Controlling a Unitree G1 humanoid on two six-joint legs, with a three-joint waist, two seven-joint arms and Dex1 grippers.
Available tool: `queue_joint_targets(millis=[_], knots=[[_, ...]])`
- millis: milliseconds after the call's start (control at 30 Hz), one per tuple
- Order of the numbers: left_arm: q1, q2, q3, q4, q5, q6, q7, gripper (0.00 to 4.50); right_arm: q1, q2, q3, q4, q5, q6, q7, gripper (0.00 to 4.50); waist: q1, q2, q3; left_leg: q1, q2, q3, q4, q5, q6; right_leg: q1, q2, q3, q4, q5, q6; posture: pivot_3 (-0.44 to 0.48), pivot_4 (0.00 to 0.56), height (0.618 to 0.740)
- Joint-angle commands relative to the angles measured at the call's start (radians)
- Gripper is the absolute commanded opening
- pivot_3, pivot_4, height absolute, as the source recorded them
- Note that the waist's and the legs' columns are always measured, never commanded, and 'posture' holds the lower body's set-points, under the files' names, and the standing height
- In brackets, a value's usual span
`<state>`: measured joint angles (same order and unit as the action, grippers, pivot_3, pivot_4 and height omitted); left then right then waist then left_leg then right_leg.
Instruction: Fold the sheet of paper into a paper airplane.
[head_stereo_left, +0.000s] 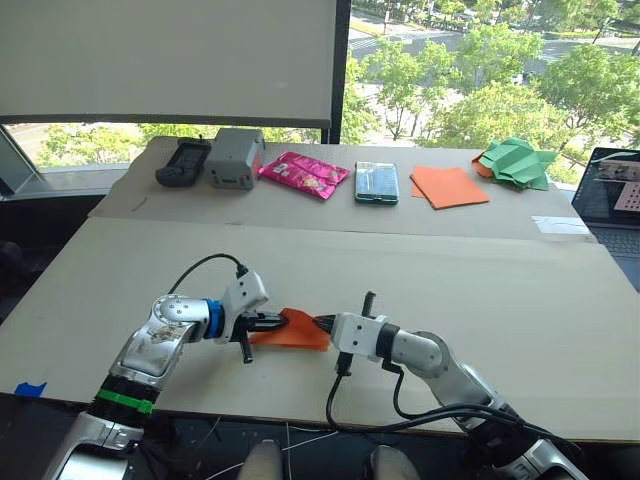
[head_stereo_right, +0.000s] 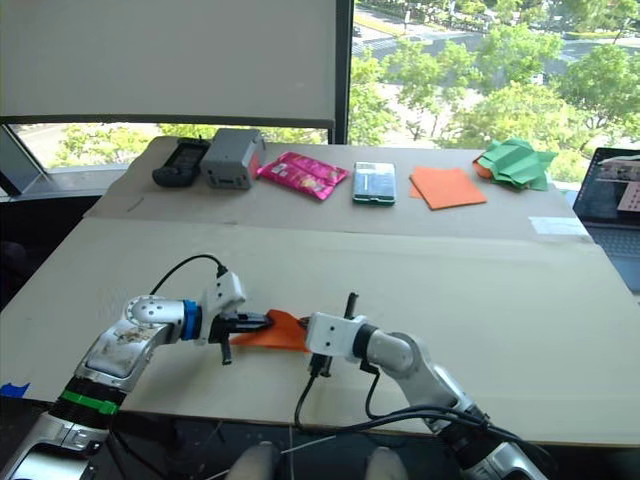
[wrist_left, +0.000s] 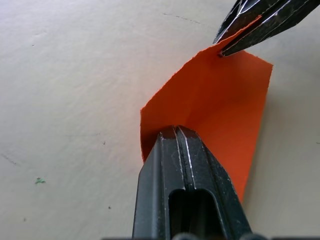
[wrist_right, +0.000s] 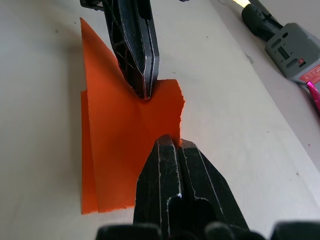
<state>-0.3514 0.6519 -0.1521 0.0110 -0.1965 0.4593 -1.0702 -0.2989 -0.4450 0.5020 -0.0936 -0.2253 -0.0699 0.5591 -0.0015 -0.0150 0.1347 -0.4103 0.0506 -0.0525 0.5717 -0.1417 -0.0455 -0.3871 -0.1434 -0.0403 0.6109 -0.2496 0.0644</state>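
Near the front edge of the big pale cardboard table (head_stereo_left: 480, 290) lies the thin bright-orange sheet of paper (head_stereo_left: 296, 331), folded over with creases. The left gripper (head_stereo_left: 272, 322) has its two black fingers pressed together on one edge of the paper. The right gripper (head_stereo_left: 324, 322) has its fingers closed tight on the opposite edge. Both grippers point at each other, very near. Far back on the table sit a flat stack of orange sheets (head_stereo_left: 448, 186), green paper shapes (head_stereo_left: 517, 163), a pink packet (head_stereo_left: 303, 174) and a grey box (head_stereo_left: 234, 158).
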Motion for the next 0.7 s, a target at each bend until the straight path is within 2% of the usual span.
queue_joint_targets(millis=[33, 333, 567, 700], knots=[[0.019, 0.038, 0.064, -0.076, -0.04, 0.031, 0.008, 0.0, 0.004, 0.007, -0.02, -0.017, -0.03, -0.047, -0.017, 0.02, 0.0, 0.0, 0.0, 0.0, 0.0, 0.0, 0.0, 0.0, -0.001, 0.0, 0.0, 0.0, 0.0, 0.0, 0.0, 0.0, 0.15, 0.702], [0.141, 0.079, 0.075, -0.153, -0.073, 0.063, 0.005, 0.0, 0.024, 0.01, -0.021, -0.013, -0.072, -0.095, -0.022, 0.02, 0.005, 0.0, 0.0, 0.0, 0.0, 0.0, 0.0, -0.002, -0.003, 0.0, 0.0, 0.0, 0.0, 0.0, 0.0, 0.0, 0.15, 0.702], [0.16, 0.078, 0.04, -0.091, -0.036, 0.028, 0.013, 0.0, 0.04, -0.011, -0.005, -0.044, -0.08, -0.142, 0.023, 0.02, 0.006, 0.0, 0.0, 0.0, 0.0, 0.0, 0.0, -0.002, -0.003, 0.0, 0.0, 0.0, -0.001, 0.0, 0.0, 0.0, 0.15, 0.702], [0.162, 0.081, 0.043, -0.062, -0.033, 0.015, 0.012, 0.0, 0.037, -0.033, 0.029, -0.011, -0.145, -0.197, 0.036, 0.02, 0.007, 0.0, 0.0, 0.001, 0.0, 0.001, 0.0, -0.002, -0.003, 0.001, 0.0, 0.0, 0.0, 0.0, 0.0, 0.0, 0.15, 0.702]])
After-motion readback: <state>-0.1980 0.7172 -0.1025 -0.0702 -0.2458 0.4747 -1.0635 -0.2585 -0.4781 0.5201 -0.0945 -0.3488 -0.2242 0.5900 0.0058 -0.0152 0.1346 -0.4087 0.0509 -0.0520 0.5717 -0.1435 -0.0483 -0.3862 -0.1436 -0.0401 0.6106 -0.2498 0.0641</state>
